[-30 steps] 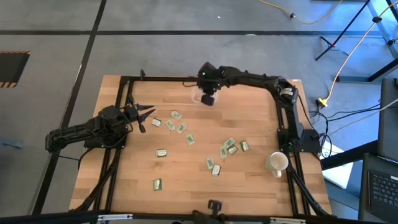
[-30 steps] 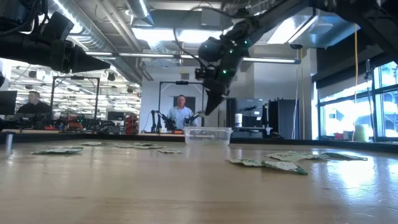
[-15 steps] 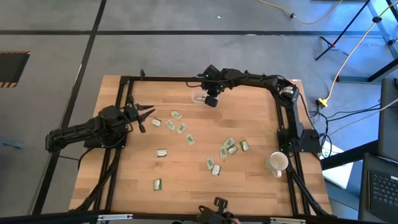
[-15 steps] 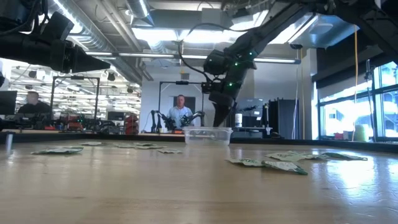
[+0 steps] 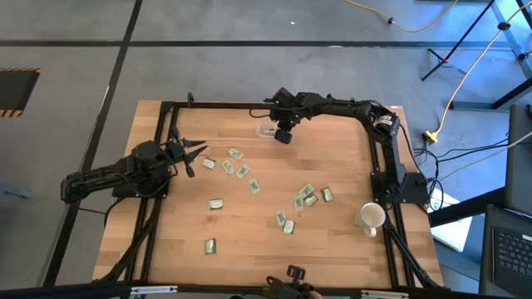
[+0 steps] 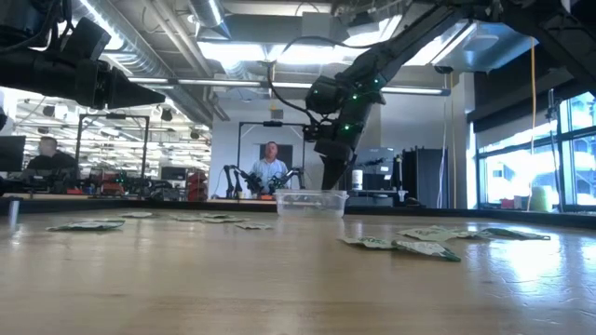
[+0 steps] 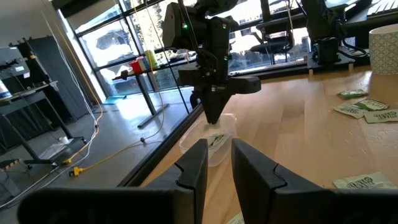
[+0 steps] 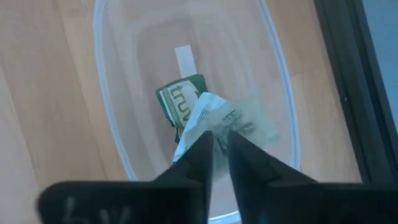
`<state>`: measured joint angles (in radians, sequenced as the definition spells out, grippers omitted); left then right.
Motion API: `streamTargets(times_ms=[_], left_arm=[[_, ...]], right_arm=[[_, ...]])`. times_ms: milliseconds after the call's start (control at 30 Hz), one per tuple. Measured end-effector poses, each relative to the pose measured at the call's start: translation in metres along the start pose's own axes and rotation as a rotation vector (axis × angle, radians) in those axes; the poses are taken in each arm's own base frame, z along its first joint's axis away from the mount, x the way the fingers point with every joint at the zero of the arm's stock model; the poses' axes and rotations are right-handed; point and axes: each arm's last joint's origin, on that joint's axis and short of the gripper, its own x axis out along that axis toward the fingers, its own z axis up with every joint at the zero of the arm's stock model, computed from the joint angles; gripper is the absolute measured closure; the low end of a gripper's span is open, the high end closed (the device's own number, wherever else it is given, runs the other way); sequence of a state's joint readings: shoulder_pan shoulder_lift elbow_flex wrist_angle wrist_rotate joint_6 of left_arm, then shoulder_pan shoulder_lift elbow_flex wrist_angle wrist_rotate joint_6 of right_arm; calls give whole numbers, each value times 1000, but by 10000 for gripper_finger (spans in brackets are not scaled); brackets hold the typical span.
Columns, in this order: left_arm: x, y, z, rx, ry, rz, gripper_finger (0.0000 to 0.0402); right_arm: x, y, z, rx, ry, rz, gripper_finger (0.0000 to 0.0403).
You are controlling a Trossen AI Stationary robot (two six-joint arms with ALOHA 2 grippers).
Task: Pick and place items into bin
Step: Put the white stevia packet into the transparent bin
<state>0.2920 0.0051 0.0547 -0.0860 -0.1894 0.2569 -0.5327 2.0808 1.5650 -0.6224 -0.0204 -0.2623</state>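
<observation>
My right gripper hangs over the clear bin near the table's far edge, fingers pointing down, opening to release a pale green and white packet. One more packet lies flat on the bin's floor. Several packets lie scattered flat on the table's middle. My left gripper is open and waits above the table's left side, touching nothing; its wrist view looks across at the bin. My right gripper is letting go of one packet from between its two fingers, coming from above and pointing down into the bin. The packet sits just inside the bin's walls; whether it touches the floor, I cannot tell.
A white cup lies at the table's right near side. A lone packet lies toward the near edge. Black frame rails run along the table's edges. Bare wood lies between the bin and the packets.
My right gripper has gone down toward the bin and shifted slightly right, ending just above its rim with the packet being let go. In the last half second it has barely moved.
</observation>
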Motion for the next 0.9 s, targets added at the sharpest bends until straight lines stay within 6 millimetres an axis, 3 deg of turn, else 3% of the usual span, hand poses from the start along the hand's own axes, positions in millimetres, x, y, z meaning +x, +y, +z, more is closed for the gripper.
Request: streamTargets(times_ms=[167, 267, 433, 533, 700, 900], left_arm=[[0, 0, 0, 0, 0, 0, 334], [0, 0, 0, 0, 0, -1, 334], [0, 0, 0, 0, 0, -1, 334], [0, 0, 0, 0, -2, -9, 334], [0, 0, 0, 0, -2, -10, 334], [0, 0, 1, -74, -16, -15, 331]], right_arm=[[0, 0, -1, 56, 15, 3, 285], [-10, 4, -1, 94, 20, 7, 263], [-61, 21, 12, 74, -123, -1, 252], [-91, 37, 7, 41, -202, 6, 252], [-131, 59, -24, 30, -396, 10, 251], [-156, 77, -78, 57, -564, 29, 251]])
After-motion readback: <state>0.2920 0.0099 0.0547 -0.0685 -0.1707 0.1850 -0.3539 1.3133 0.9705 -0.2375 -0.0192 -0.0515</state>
